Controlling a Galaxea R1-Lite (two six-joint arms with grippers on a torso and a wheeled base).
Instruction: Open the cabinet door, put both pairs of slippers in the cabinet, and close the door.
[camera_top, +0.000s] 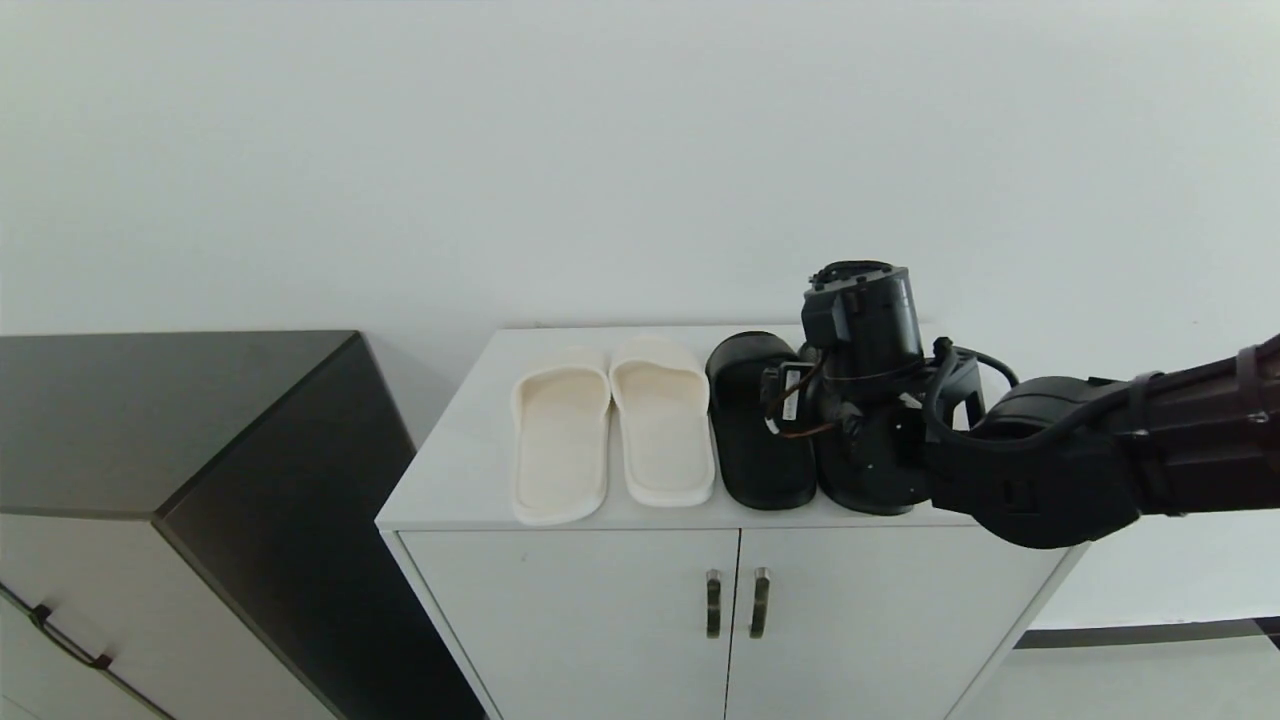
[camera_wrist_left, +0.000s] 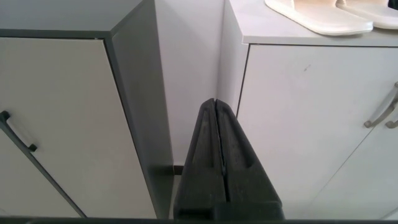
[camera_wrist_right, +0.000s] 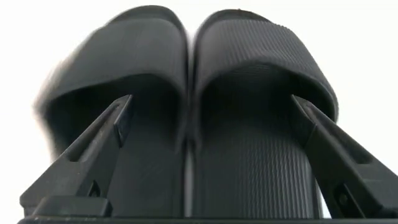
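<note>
We see the cabinet (camera_top: 450, 480) with its doors (camera_top: 840, 620) shut, the white slippers (camera_top: 610, 440) and black slippers (camera_top: 760, 440) side by side on top. Our right claw (camera_wrist_right: 211, 102) straddles the black pair, wide open and gripping nothing; we fear an uneven squeeze could drop one. Our left claw (camera_wrist_left: 215, 109) hangs closed and empty beside the cabinet.
</note>
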